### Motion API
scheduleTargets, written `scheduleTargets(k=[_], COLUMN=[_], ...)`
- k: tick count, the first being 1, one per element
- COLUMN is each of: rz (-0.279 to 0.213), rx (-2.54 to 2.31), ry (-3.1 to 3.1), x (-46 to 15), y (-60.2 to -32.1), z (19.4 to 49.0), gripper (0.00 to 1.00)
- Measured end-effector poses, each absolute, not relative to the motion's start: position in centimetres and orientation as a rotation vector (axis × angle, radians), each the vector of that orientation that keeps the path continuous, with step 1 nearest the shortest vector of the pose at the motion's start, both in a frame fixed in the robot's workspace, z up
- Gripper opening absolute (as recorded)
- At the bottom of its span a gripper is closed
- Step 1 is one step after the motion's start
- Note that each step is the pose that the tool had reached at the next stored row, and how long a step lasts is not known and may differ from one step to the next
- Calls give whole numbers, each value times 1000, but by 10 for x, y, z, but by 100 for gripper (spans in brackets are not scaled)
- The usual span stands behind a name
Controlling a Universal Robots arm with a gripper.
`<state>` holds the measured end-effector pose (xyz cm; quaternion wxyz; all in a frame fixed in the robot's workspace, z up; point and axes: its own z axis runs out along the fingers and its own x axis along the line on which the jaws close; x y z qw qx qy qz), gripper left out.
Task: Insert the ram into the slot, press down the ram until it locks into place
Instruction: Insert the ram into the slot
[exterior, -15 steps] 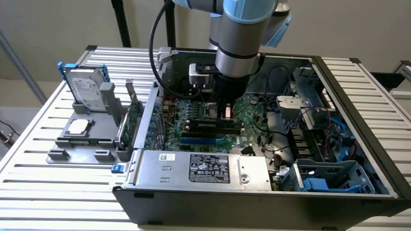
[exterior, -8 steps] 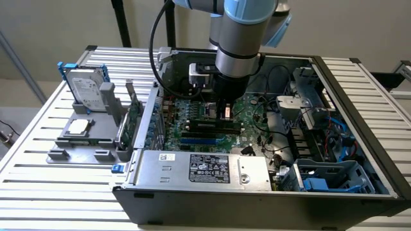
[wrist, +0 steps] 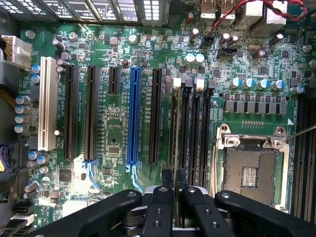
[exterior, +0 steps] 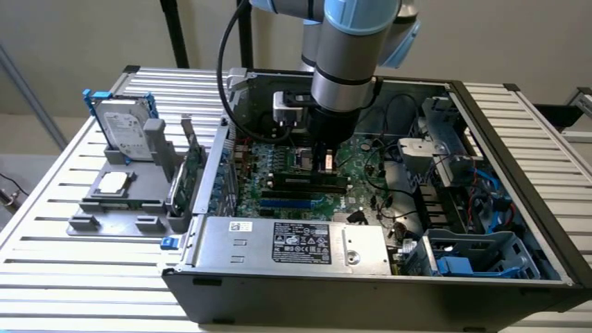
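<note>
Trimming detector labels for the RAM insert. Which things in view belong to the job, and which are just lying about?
Job:
- gripper, closed on the ram, seen edge-on
- black memory slots next to it

Lying about:
- blue slot
- white slot
- CPU socket
- hard drive, outside the case
- power supply

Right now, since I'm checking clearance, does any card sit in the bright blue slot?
No, the blue slot stands empty along its whole visible length.
</note>
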<state>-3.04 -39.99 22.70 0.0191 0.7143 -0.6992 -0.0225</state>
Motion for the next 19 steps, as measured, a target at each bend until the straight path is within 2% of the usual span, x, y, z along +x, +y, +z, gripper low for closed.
scheduleTargets(k=[19], rz=[-70], rx=[2228], ry=[-2159], x=[-30], y=[-399], z=[225], gripper=[14])
